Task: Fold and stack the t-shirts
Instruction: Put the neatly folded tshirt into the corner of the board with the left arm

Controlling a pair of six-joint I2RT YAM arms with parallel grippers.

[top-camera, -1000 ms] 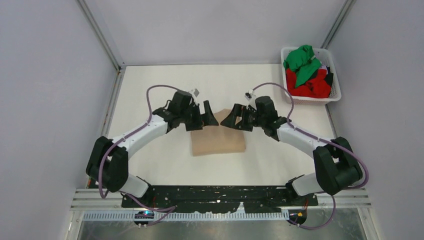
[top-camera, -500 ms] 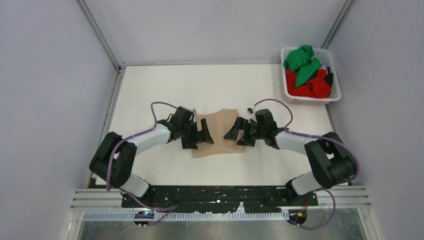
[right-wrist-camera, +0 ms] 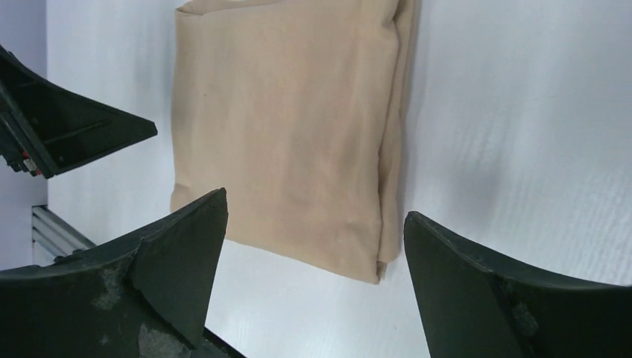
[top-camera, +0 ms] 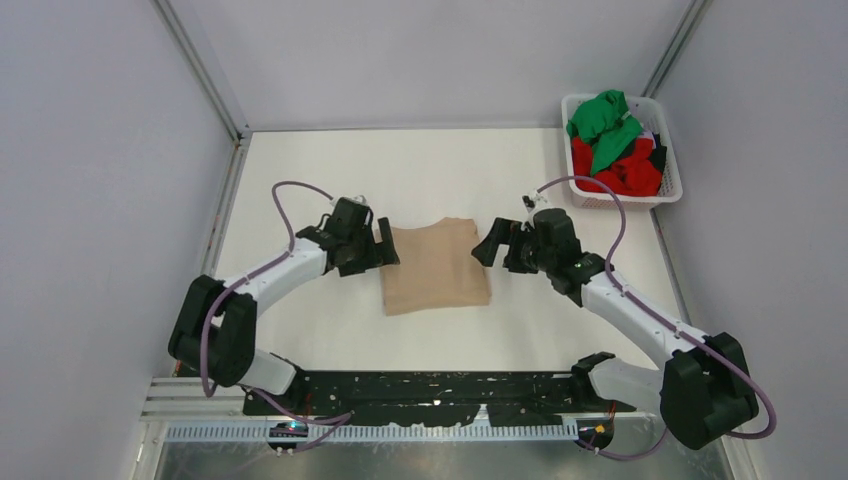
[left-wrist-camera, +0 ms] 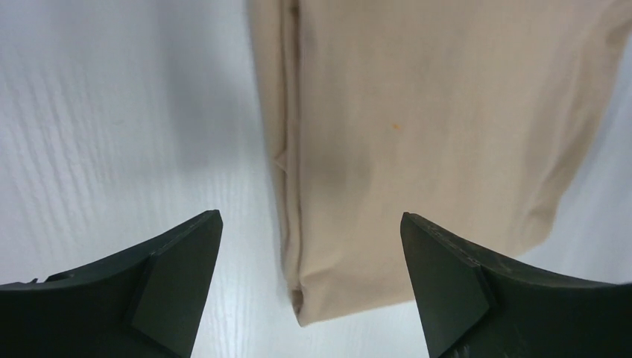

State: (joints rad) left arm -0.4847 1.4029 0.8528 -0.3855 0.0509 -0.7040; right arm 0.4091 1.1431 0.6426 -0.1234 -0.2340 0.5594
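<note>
A beige t-shirt [top-camera: 436,266] lies folded into a flat rectangle mid-table; it shows close up in the left wrist view [left-wrist-camera: 417,134] and the right wrist view [right-wrist-camera: 291,134]. My left gripper [top-camera: 385,245] hangs open at the shirt's left edge, toward its near corner, and between its tips [left-wrist-camera: 309,216] are only that folded corner and bare table. At the right edge my right gripper [top-camera: 490,245] also stands open, empty [right-wrist-camera: 314,203] above the fold's edge. A green t-shirt [top-camera: 603,118] and a red t-shirt [top-camera: 625,172] lie crumpled in the basket.
The white lattice basket [top-camera: 622,200] stands at the back right corner against the right wall. Grey walls close in the white table [top-camera: 300,180] on three sides. A finger of the left gripper [right-wrist-camera: 74,134] shows in the right wrist view.
Both grippers were over the beige shirt; they have drawn apart to its left and right edges, staying open. The shirt lies as before.
</note>
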